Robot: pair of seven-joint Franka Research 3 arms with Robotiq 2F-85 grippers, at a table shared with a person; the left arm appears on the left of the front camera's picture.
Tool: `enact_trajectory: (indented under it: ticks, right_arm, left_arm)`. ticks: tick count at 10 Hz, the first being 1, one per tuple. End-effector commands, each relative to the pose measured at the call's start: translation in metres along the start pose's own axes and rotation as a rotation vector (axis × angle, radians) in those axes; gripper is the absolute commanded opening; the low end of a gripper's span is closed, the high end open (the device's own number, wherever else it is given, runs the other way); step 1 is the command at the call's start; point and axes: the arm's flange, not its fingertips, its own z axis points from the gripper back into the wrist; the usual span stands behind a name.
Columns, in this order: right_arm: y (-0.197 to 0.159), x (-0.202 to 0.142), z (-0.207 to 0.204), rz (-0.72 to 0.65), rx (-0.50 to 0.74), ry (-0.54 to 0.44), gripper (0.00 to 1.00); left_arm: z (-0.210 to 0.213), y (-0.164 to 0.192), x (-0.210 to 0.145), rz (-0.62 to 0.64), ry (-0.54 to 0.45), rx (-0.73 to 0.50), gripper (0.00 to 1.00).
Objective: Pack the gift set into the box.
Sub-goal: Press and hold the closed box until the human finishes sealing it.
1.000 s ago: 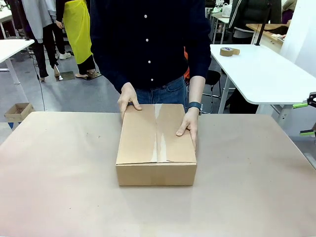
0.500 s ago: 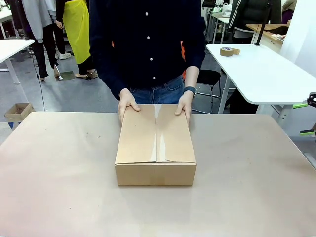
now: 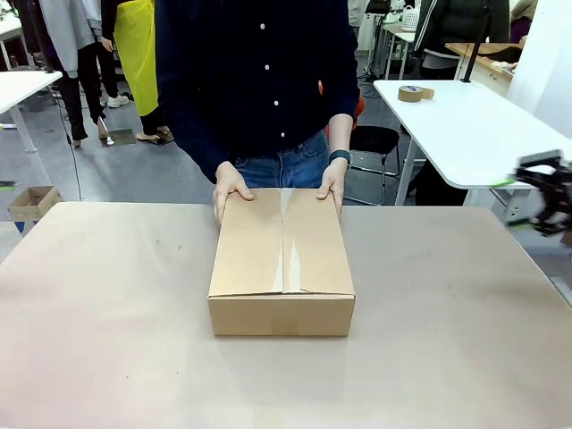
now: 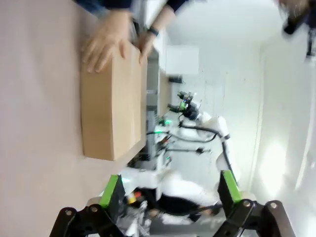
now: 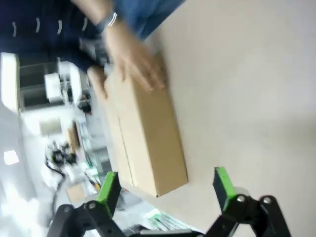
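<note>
The box [image 3: 281, 259] sits in the middle of the table [image 3: 107, 313] with its top flaps folded flat and meeting along a centre seam, where a pale strip runs, perhaps tape. A person at the far side rests one hand [image 3: 231, 186] on one far corner of the top and the other hand [image 3: 331, 184] on the other corner. With the flaps shut, whatever is inside is hidden, so I cannot tell whether the gift set is already packed; judging by the closed top, the task looks to be at its closing step. The left gripper [image 4: 170, 182] has its fingers spread wide and holds nothing, well apart from the box. The right gripper [image 5: 164, 178] is likewise wide open and empty, out beside the table's right edge. The next move probably calls for the person to let go of the box, or for an arm to come in across the table without knocking it.
</note>
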Motion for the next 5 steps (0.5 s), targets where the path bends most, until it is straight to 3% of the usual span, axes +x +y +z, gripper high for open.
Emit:
enact_trajectory:
  ticks: [1, 2, 3, 4, 5]
  right_arm:
    - [0.052, -0.007, -0.081, 0.576, 0.166, 0.052, 1.00]
    - [0.075, -0.028, -0.112, 0.800, 0.296, 0.083, 1.00]
    - [0.085, -0.045, -0.130, 0.907, 0.365, 0.109, 1.00]
    - [0.075, -0.044, -0.127, 0.727, 0.091, 0.228, 1.00]
    - [0.107, -0.052, -0.121, 0.495, 0.050, 0.119, 1.00]
  left_arm:
    - [-0.052, -0.011, -0.013, -0.294, 0.098, 0.000, 1.00]
    - [-0.079, -0.014, -0.022, -0.389, 0.145, -0.024, 1.00]
    - [-0.102, -0.008, -0.028, -0.457, 0.188, -0.047, 1.00]
    - [-0.105, 0.003, -0.017, -0.308, 0.135, -0.030, 1.00]
    - [-0.098, -0.027, -0.015, -0.382, 0.194, 0.003, 1.00]
